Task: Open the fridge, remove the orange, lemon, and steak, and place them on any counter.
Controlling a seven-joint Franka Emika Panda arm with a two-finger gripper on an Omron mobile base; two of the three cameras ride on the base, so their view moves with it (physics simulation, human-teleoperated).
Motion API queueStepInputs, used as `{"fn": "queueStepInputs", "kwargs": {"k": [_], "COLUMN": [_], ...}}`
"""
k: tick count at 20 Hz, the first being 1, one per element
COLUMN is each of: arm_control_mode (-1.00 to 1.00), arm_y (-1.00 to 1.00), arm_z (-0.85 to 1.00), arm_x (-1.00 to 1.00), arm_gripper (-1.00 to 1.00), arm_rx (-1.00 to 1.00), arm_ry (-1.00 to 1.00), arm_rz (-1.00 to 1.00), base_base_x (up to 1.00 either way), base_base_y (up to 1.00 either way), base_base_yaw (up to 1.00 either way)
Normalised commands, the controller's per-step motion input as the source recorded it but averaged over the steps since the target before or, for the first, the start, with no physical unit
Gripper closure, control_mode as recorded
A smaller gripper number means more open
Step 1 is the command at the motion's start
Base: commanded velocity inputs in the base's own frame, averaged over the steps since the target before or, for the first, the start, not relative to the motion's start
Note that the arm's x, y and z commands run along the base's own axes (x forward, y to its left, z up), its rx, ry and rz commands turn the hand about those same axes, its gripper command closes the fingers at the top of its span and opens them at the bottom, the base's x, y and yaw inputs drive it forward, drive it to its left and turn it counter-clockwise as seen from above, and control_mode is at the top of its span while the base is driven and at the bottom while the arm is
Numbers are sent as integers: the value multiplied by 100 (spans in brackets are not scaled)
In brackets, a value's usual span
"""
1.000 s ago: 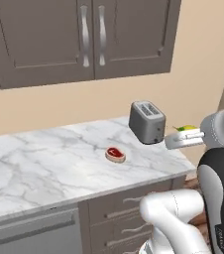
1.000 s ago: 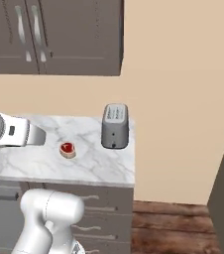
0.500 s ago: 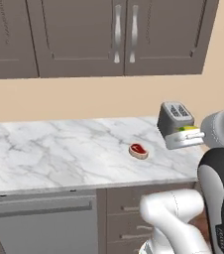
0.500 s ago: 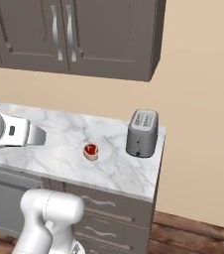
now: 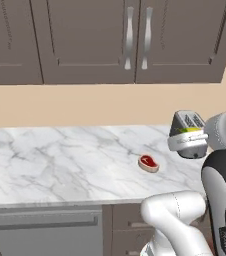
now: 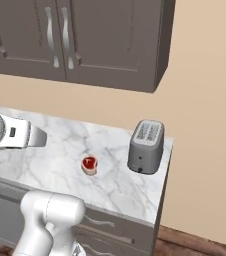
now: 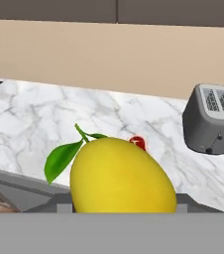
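Above the marble counter (image 5: 60,165), the hand (image 5: 187,141) reaches out level, grasping the lemon (image 7: 121,176); steak (image 5: 148,163) lies below.

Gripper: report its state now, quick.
Gripper: shut on the lemon, carried above the counter.

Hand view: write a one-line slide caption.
Gripper carries the leafy yellow lemon toward the marble counter, steak and toaster ahead.

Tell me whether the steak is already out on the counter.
Out: the steak lies flat on the white marble counter, left of the toaster.
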Motion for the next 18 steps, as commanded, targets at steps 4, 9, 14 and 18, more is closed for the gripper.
{"fn": "queueStepInputs", "kwargs": {"k": [4,9,14,18], "arm_control_mode": [100,100,100,100], "arm_y": [0,0,0,0], "arm_z": [0,0,0,0], "arm_x": [0,0,0,0], "arm_gripper": [100,100,100,100], "arm_rx": [0,0,0,0], "arm_ry": [0,0,0,0], "arm_rz": [0,0,0,0], "base_base_x": [44,12,0,0], "base_base_y": [0,0,3,0], "base_base_yaw": [1,0,0,0]}}
